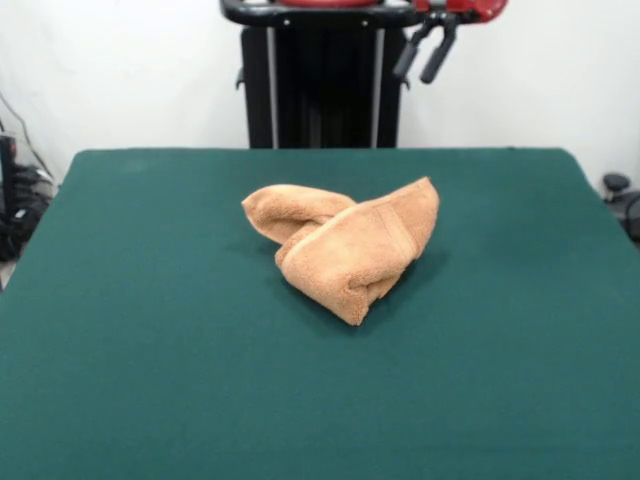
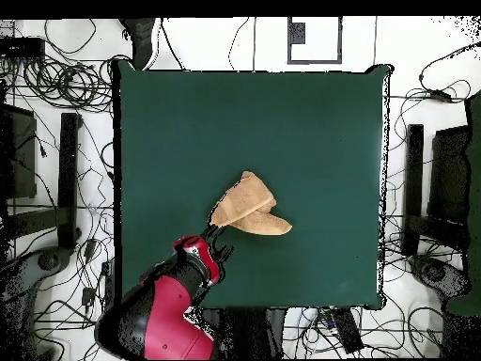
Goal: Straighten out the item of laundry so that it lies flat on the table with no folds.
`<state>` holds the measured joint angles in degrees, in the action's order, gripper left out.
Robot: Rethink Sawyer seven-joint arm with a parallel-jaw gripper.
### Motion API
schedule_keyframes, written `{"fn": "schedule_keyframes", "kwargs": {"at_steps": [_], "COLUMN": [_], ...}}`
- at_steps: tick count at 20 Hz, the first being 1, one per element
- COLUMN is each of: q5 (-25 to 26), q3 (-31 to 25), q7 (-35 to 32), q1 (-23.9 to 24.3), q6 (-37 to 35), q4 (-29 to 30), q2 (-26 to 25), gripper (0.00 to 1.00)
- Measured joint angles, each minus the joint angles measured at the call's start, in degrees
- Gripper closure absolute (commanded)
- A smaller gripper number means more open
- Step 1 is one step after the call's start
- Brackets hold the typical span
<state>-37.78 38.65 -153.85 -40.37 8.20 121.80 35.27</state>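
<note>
The light orange-tan towel [image 1: 345,247] lies crumpled and folded over itself near the middle of the dark green table [image 1: 150,380]; a woven band shows along one folded flap. In the overhead view the towel [image 2: 248,208] is a small bunched wedge. My gripper [image 1: 425,52] hangs high above the table's far edge, up and to the right of the towel, well clear of it. Its two black fingers stand apart with nothing between them. In the overhead view the gripper [image 2: 218,252] is just below and left of the towel, at the end of the red arm [image 2: 164,306].
The black pedestal [image 1: 320,90] stands behind the table's far edge. Cables and dark equipment [image 2: 56,169] lie on the floor around the table on both sides. Green cloth surrounds the towel on all sides.
</note>
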Motion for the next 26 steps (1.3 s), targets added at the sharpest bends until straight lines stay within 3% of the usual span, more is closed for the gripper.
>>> {"fn": "schedule_keyframes", "kwargs": {"at_steps": [9, 17, 26], "q5": [0.0, 0.0, 3.1], "q3": [-2.7, -7.8, -14.4], "q7": [0.0, 0.0, 0.0], "q1": [0.3, 2.1, 10.1], "q6": [1.6, 8.4, 17.5], "q4": [1.0, 1.1, 1.8], "q2": [-2.3, -5.8, -8.5], "gripper": [0.00, 0.00, 0.00]}}
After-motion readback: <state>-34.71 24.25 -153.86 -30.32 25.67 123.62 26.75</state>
